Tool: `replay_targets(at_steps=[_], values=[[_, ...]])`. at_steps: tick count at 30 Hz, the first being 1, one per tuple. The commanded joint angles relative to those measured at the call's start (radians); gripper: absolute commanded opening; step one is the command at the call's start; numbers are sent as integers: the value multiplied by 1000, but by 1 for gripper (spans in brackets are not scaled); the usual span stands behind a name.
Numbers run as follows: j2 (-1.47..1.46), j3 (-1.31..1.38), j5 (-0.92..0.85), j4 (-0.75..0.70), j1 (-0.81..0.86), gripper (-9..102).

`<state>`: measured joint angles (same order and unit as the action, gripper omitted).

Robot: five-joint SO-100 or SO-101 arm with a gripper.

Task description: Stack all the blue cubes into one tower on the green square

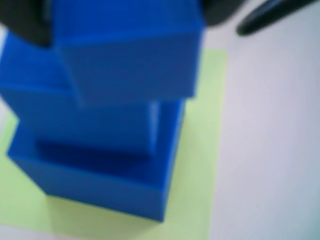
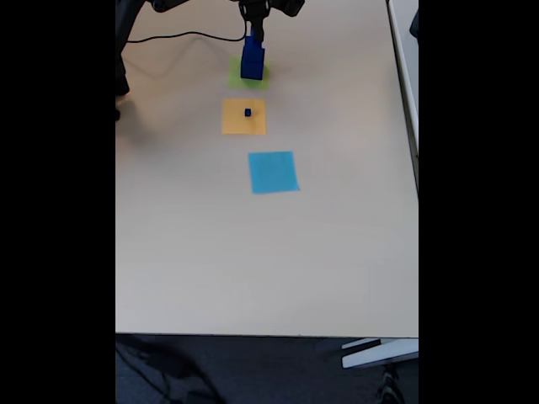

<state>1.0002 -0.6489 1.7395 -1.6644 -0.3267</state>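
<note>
In the wrist view, two blue cubes stand stacked on the green square (image 1: 210, 150): a large one (image 1: 100, 185) at the bottom and a smaller one (image 1: 85, 115) on it. A third blue cube (image 1: 130, 55) sits at the top between the black fingers of my gripper (image 1: 125, 15), which is shut on it. It is at or just above the stack, shifted slightly to the right. The fixed view shows the tower (image 2: 251, 63) on the green square (image 2: 263, 82) at the far end of the table, with my gripper (image 2: 255, 38) over it. A tiny blue cube (image 2: 248, 112) lies on the orange square.
An orange square (image 2: 232, 122) and a light blue square (image 2: 273, 172) lie in a row nearer the camera than the green one. A black cable (image 2: 185, 35) runs along the far left. The table's edge (image 2: 253, 333) is far from the tower.
</note>
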Motion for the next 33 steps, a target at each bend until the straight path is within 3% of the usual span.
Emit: replay_targets(at_steps=[1, 33], values=[[32, 6, 6, -3, 6, 12], [51, 15, -6, -26, 15, 11]])
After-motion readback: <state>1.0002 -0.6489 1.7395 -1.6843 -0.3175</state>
